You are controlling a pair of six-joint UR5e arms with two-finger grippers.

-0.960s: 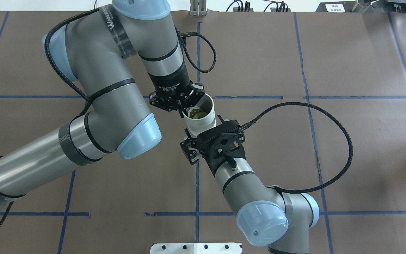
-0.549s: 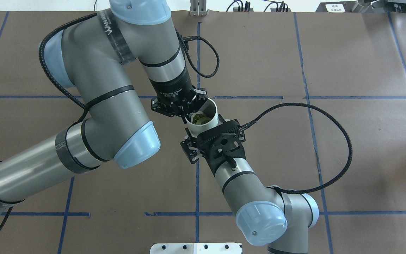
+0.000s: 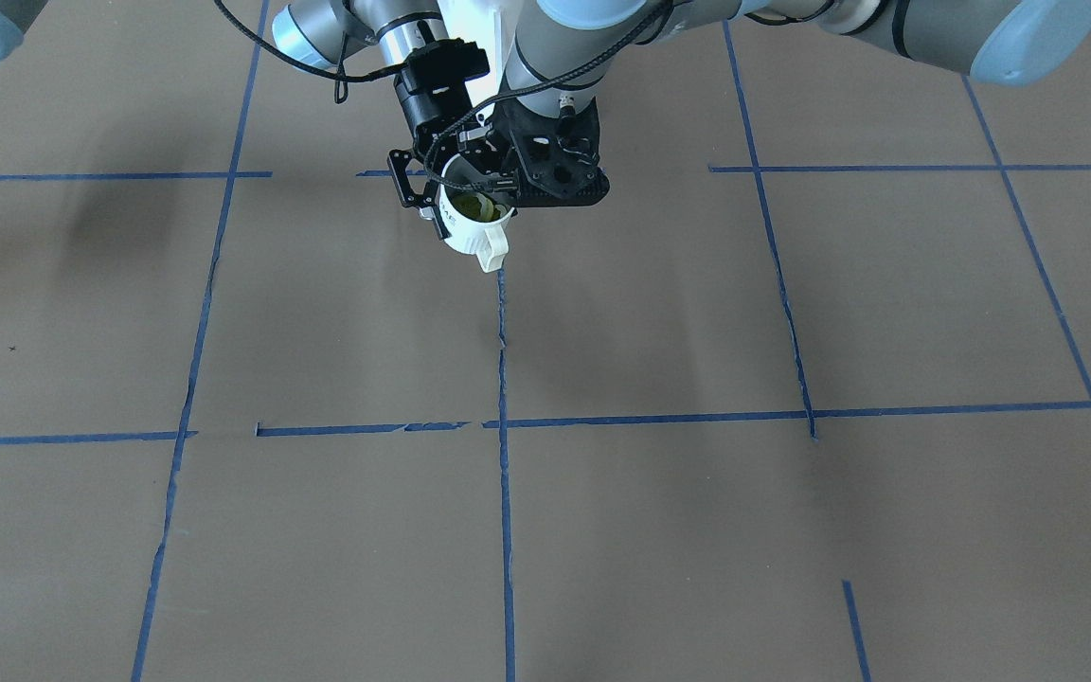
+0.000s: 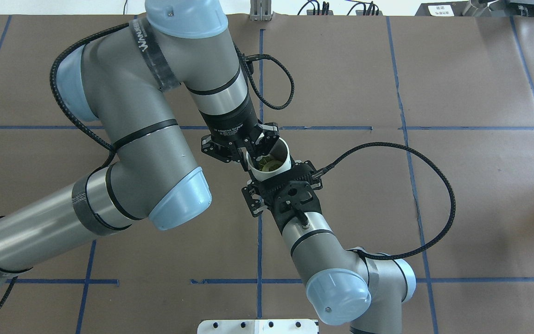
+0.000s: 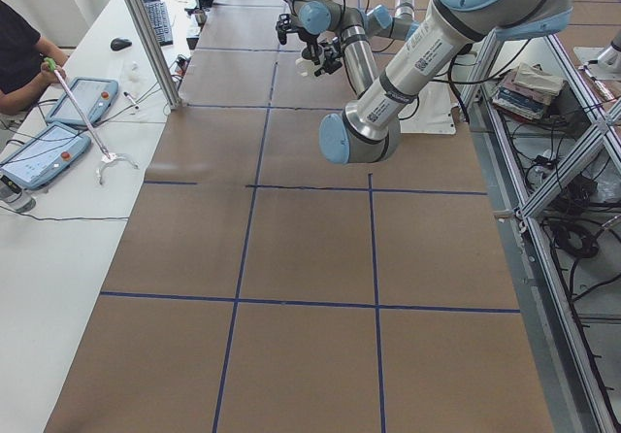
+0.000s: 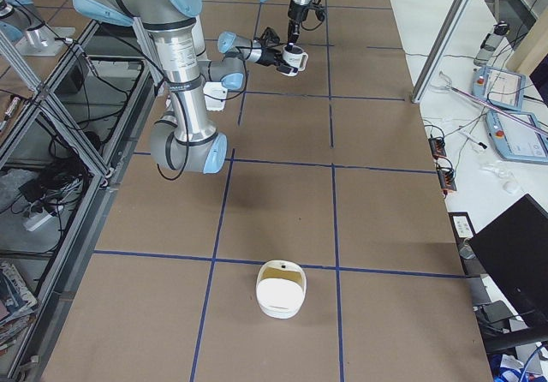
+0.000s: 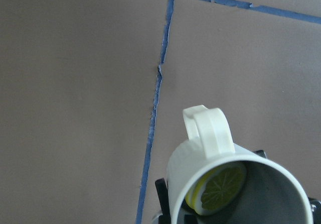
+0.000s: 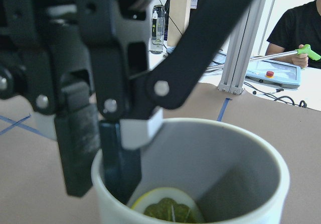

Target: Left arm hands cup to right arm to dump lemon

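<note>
– Where's the cup (image 4: 280, 152) now?
– Your left gripper (image 4: 250, 157) has it by the rim, one finger inside and one outside, pinching the wall. It hangs over the middle of the table (image 4: 457, 93), and the lemon (image 4: 267, 164) lies in its bottom.
– What changed in the last second?
– You carried the cup toward the near side, up to the right gripper (image 4: 267, 183). The gap between them is gone, and the cup sits at its mouth.
– Has the right one got it?
– Yes, by the look of it. Its jaws have closed a little and stopped against the cup. You'd likely let go with the left
</note>
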